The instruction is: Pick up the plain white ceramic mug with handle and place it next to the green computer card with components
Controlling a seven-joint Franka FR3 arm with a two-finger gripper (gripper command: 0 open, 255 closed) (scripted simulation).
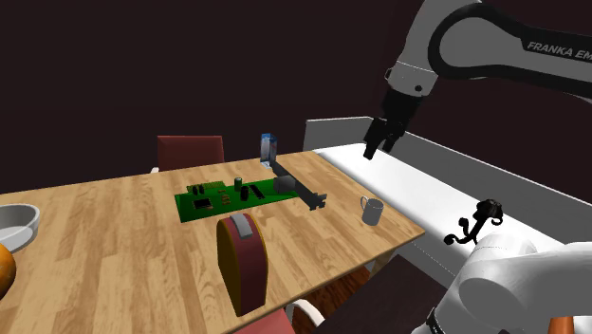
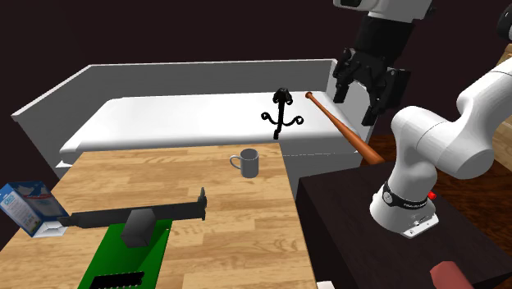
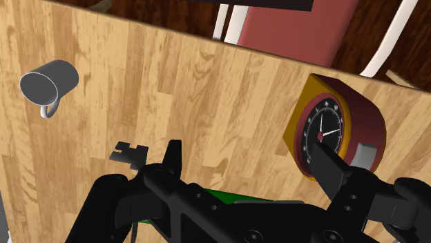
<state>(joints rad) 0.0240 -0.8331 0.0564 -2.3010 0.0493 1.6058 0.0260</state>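
Note:
The small pale grey mug [image 1: 371,211] with a handle stands upright near the wooden table's [image 1: 114,256] corner beside the white tub. It also appears in the second exterior view as the mug [image 2: 247,163] and from above in the wrist view as the mug [image 3: 48,83]. The green computer card [image 1: 232,196] with dark components lies flat mid-table, a black bracket along its end; a strip of the card [image 3: 228,197] shows between my fingers. My gripper [image 1: 382,140] hangs high above the wooden table, open and empty, well above the mug. Its fingers [image 2: 367,90] stand apart.
A red and yellow clock [image 1: 242,261] stands at the table's front edge. A blue-white carton [image 1: 268,147] stands behind the card, and a grey bowl [image 1: 17,223] sits far left. The white tub [image 2: 164,115] holds a black hook [image 2: 281,112] and a wooden bat [image 2: 345,130]. A red chair [image 1: 190,152] stands behind.

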